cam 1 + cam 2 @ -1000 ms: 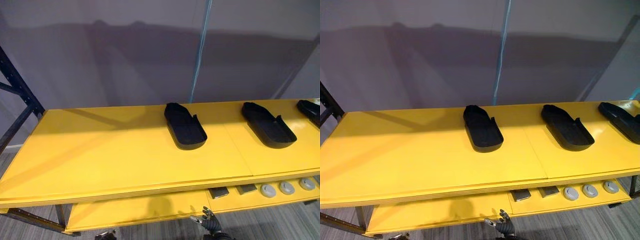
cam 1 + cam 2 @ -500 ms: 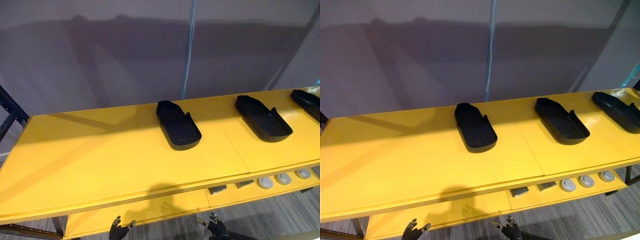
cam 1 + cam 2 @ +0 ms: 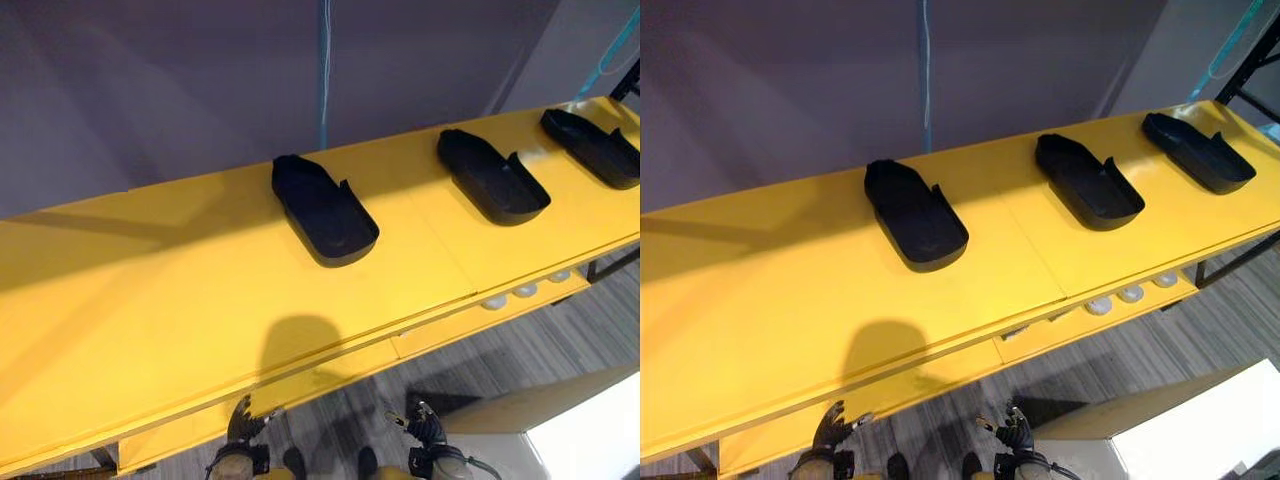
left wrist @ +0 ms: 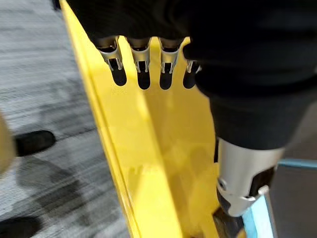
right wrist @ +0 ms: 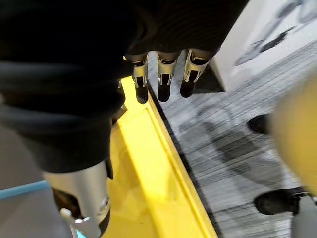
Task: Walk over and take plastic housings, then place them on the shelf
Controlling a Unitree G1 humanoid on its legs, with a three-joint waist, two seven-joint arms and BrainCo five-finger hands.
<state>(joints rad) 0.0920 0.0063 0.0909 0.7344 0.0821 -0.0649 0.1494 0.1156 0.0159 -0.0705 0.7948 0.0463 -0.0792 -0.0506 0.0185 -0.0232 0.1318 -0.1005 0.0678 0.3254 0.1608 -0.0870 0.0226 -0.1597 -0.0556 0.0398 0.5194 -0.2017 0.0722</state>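
Three plastic housings on the yellow shelf (image 3: 180, 290)
Left housing (image 3: 325, 210), middle housing (image 3: 492, 177) and right housing (image 3: 592, 147) lie in a row toward the shelf's back. Left hand (image 3: 240, 422) and right hand (image 3: 425, 428) hang below its front edge, fingers loosely spread, empty; grey discs (image 3: 1130, 294) lie on its lower board.

— Where are the housings?
— In a row on the yellow shelf (image 3: 150, 300), well apart: left housing (image 3: 325, 210), middle housing (image 3: 492, 178), right housing (image 3: 590, 147).
— Their pose?
— Black, long, shoe-shaped shells, each lying flat, hollow side up, all angled alike, a notch in one side wall
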